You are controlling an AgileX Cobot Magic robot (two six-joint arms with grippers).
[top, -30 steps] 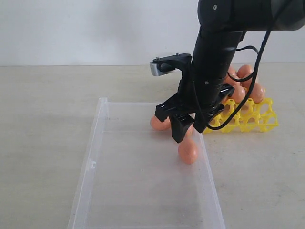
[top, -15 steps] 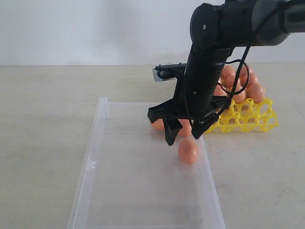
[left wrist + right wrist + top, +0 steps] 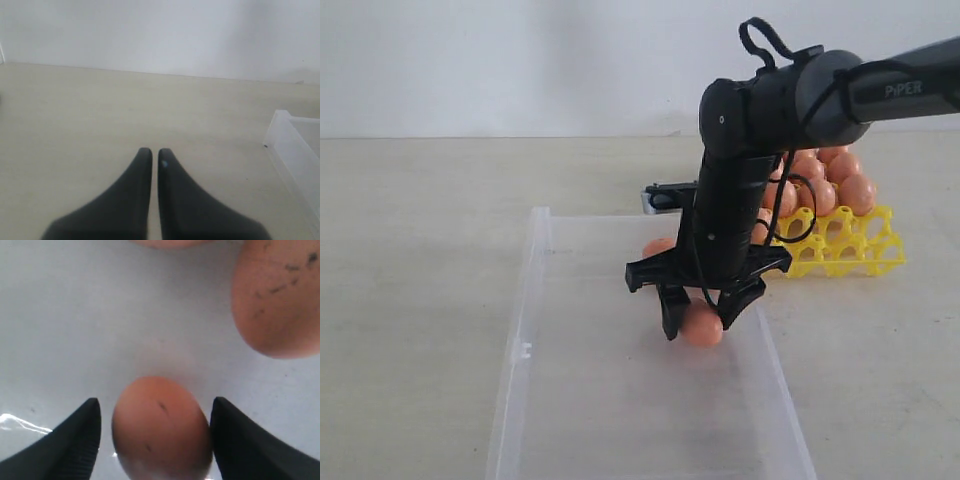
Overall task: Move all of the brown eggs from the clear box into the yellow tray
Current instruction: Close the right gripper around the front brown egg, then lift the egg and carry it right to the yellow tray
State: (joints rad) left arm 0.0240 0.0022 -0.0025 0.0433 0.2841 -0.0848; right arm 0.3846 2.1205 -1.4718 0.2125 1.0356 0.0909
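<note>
Two right fingers [image 3: 75,440] stand wide apart on either side of one brown egg [image 3: 160,427], which lies on the floor of the clear box [image 3: 532,300], toward its right wall. I grip nothing yet. One finger is at or almost at the shell; the other shows a gap. I judge this width is kept so that both fingers pass the egg's widest part before closing.

A speckled egg [image 3: 277,295] lies near, beyond the fingertips, far enough, in my judgement, that closing will not disturb it. An egg behind the arm [image 3: 657,247] shows at the far end of the box; I cannot tell whether it is the same one.

The yellow tray [image 3: 850,255] stands on the surface [image 3: 420,250] just right of the box's far right corner. The tray eggs [image 3: 840,175] fill its far rows, and the near cups are vacant.

My left fingers [image 3: 135,200] are pressed together, empty, over bare surface beside a corner of the box.
</note>
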